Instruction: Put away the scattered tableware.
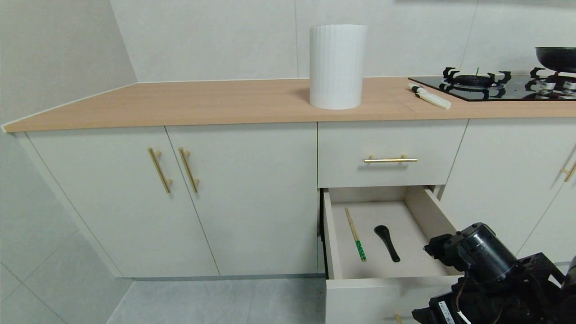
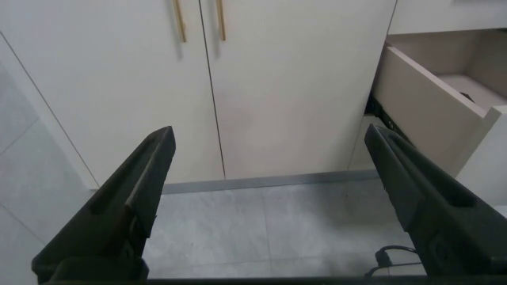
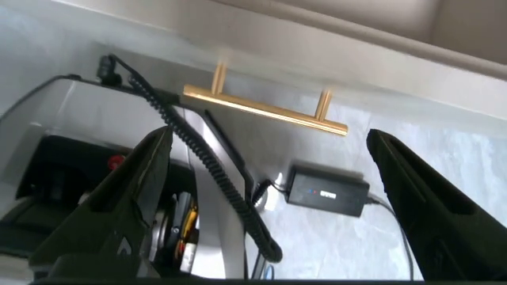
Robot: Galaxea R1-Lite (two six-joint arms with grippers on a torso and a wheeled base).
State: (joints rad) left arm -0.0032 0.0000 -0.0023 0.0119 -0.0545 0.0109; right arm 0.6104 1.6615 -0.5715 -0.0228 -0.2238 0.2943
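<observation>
1. Chopsticks and spoon lie in the open drawer; knife lies near the worktop's front edge.
2. Right gripper, jaws apart, faces the drawer handle; left gripper also apart.
3. Likely next: push the drawer shut with the right gripper.

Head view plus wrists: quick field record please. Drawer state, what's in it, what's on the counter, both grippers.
lower drawer: pulled open, below the shut upper drawer
in drawer: chopsticks and black spoon, side by side, apart
counter: white ribbed container; knife beside the stove
stove: pan on the right burner
left gripper: open, empty, facing cabinet doors
right gripper: open, empty, gold handle ahead of it
</observation>
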